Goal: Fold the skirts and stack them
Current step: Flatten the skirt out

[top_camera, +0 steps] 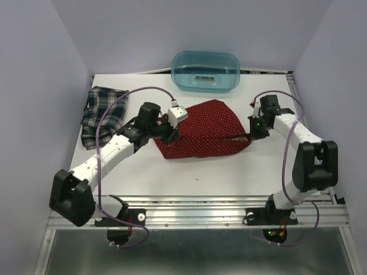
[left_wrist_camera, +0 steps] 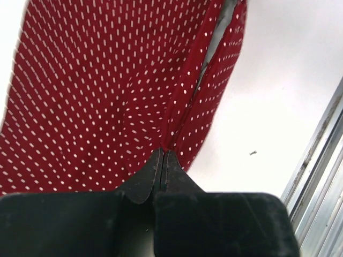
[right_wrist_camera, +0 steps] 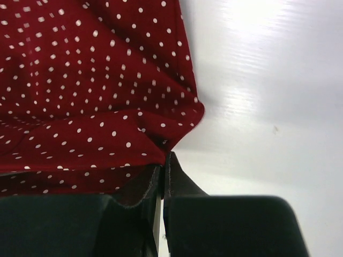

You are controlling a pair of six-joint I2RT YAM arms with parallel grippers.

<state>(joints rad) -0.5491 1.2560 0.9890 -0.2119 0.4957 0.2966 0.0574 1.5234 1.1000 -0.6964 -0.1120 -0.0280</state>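
The red skirt with white dots (top_camera: 203, 134) lies spread in the middle of the table. My left gripper (top_camera: 171, 135) is shut on its left edge; in the left wrist view the red cloth (left_wrist_camera: 107, 91) runs into the closed tips (left_wrist_camera: 163, 152). My right gripper (top_camera: 251, 136) is shut on the skirt's right corner, and the right wrist view shows the cloth (right_wrist_camera: 91, 91) pinched at the tips (right_wrist_camera: 166, 156). The plaid skirt (top_camera: 102, 113) lies folded at the table's left back, apart from both grippers.
A translucent teal tub (top_camera: 206, 71) stands at the back centre, just beyond the red skirt. Purple walls close in the table on the left, the right and the back. A metal rail (top_camera: 195, 209) runs along the near edge, where the arm bases stand.
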